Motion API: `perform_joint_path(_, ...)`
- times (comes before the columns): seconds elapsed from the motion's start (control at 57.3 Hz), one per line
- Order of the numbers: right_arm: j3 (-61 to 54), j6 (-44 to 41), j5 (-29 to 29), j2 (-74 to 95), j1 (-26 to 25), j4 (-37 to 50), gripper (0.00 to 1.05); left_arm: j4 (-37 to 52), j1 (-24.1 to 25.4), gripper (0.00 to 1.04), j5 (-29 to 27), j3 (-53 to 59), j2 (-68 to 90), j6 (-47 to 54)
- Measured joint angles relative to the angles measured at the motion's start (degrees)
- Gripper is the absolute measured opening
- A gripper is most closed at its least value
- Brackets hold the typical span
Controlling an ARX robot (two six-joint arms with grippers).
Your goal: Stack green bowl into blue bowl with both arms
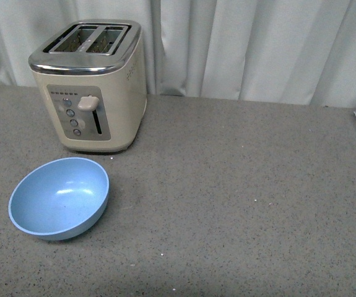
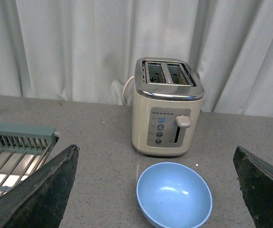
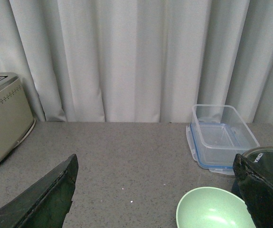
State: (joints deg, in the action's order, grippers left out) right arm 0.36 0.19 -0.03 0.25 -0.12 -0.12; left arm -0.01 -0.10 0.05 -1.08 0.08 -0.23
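The blue bowl (image 1: 59, 198) is sitting upright on the bench (image 1: 246, 198), round and matte, faintly speckled, with a soft shine inside. Behind it, near but apart, a cream toaster (image 1: 91, 86) is standing. It is boxy with rounded corners, has a chrome top with two slots, and carries round buttons and a lever on a grey panel. The bench is looking grey and grainy, flecked like stone. A white curtain (image 1: 258, 43) is hanging in soft folds behind.

The green bowl (image 3: 213, 210) is showing in the right wrist view, pale and matte with a thin lighter rim, sitting upright on the bench. Beyond it a clear plastic box (image 3: 221, 135) with a blue rim is standing open. A dark round lid (image 3: 268, 154) is peeking out beside it.

The left fingers (image 2: 43, 192), black and scuffed, are spreading wide and gripping nothing, with the blue bowl and toaster between them. A wire rack (image 2: 13, 156) is lying off to one side. The right fingers (image 3: 48, 197) are likewise standing apart. One is covering the green bowl's edge, and I cannot tell whether it is touching.
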Motion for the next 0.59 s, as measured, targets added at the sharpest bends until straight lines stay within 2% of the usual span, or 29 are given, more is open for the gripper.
perform_joint_path(0.594,0.00,0.00,0.00,0.00,0.00,0.00,0.96,0.00,0.00,0.98,0.00,0.00,0.00,0.00)
